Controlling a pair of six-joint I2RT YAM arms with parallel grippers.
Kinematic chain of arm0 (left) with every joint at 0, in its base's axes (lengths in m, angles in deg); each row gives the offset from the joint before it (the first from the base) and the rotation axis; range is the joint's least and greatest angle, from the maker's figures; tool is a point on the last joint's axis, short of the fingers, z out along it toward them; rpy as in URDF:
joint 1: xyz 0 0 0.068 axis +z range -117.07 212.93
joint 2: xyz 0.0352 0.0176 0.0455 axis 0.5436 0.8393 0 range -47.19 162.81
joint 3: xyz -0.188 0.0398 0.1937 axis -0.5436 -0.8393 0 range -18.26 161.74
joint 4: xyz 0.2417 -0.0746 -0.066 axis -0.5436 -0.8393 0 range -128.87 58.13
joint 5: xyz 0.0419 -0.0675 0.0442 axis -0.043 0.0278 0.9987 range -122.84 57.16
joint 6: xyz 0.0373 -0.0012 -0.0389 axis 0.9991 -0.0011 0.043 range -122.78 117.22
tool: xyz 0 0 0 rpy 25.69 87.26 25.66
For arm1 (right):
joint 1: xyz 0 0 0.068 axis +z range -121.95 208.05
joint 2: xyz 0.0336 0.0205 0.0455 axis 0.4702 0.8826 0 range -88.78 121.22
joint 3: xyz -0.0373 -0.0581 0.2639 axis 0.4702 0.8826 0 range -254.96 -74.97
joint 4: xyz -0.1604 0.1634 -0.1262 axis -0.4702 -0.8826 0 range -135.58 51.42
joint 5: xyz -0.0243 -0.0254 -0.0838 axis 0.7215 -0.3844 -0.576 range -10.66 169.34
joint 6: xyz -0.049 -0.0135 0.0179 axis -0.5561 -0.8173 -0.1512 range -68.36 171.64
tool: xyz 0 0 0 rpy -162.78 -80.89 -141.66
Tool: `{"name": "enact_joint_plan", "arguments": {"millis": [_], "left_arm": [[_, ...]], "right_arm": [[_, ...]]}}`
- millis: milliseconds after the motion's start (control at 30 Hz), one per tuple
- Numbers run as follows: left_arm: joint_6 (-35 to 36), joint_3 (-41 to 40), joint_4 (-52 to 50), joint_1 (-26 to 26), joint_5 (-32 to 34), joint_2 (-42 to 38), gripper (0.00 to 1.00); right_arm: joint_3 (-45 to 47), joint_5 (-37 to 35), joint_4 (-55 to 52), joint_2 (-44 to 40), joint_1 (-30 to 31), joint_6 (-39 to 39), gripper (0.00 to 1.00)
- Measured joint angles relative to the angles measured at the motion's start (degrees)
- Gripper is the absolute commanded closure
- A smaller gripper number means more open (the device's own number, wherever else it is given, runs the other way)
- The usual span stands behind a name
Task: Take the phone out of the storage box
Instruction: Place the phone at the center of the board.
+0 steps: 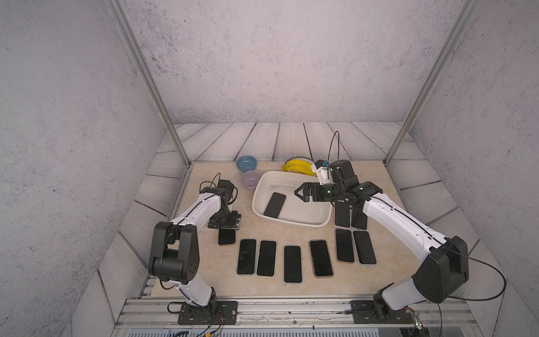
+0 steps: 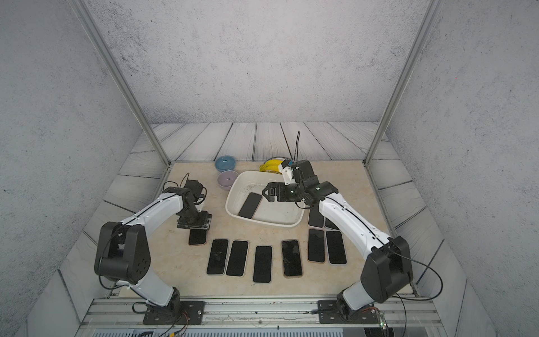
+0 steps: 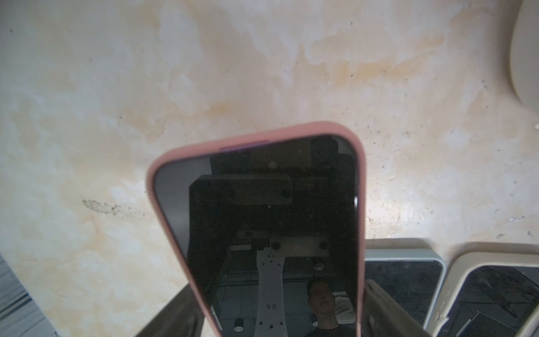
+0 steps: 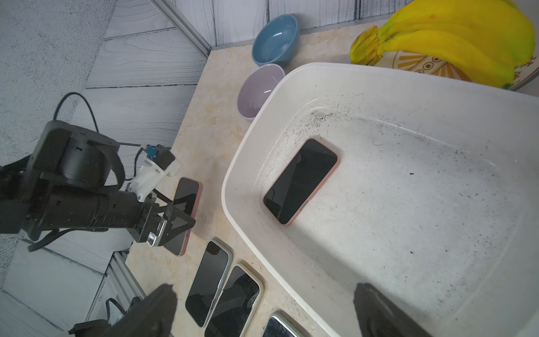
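Spare phones (image 1: 292, 264) line the bench (image 1: 364, 280) at six o'clock. Phone (image 1: 275, 205) lies screen-up at nine o'clock inside the storage box (image 1: 303, 211). Right jaws hang spread at its two o'clock. Left jaws straddle a second phone (image 3: 262, 218); it is clamped and held up off the bench.

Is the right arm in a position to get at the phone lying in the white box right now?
Probably yes. The right pincer hangs open above the box, near the phone, which lies alone with nothing over it.
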Motion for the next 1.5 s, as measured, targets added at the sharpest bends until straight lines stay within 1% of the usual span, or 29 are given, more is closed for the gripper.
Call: {"name": "enact_joint_plan", "arguments": {"millis": [100,367,467,633,767,1000,1033,1067,1300,1400,1500], "left_arm": [[-0.2,2.3,-0.3,0.0,0.0,3.6,0.4],[-0.8,17.1,0.3,0.0,-0.7,16.2,0.4],[-1.0,21.1,0.5,0.0,-1.7,19.8,0.4],[-1.6,25.3,0.4,-0.5,-4.0,24.9,0.4],[-2.0,26.7,0.5,-2.3,-5.5,27.6,0.38],[-3.6,26.7,0.8,-4.7,-7.1,28.0,0.23],[-3.7,26.6,0.8,-4.7,-7.1,28.0,0.11],[-3.9,26.6,0.9,-4.7,-7.1,28.0,0.01],[-4.5,24.2,1.0,-4.7,-7.6,25.7,0.01],[-4.8,22.9,0.5,-4.7,-7.6,23.1,0.02],[-5.5,22.1,-0.3,-4.7,-7.7,19.3,0.01]], "right_arm": [[0.7,-0.1,-0.1,-1.0,0.0,0.0,0.0],[3.3,-1.9,-2.2,-5.7,0.0,0.0,0.0],[4.4,-3.0,-3.9,-8.2,0.0,-0.3,0.0],[5.6,-5.2,-6.5,-11.6,0.0,-1.3,0.0],[6.2,-6.4,-7.8,-12.9,0.0,-1.7,0.0],[6.3,-7.3,-8.9,-13.0,0.0,-2.5,0.0],[6.3,-7.3,-8.9,-13.0,0.0,-2.6,0.0],[6.3,-7.2,-8.9,-13.0,0.0,-2.6,0.0],[6.0,-7.2,-9.1,-10.7,0.0,-2.6,0.0],[4.5,-7.3,-10.1,-8.0,0.0,-2.6,0.0],[1.2,-7.5,-12.0,-4.5,0.0,-2.7,0.0]]}}
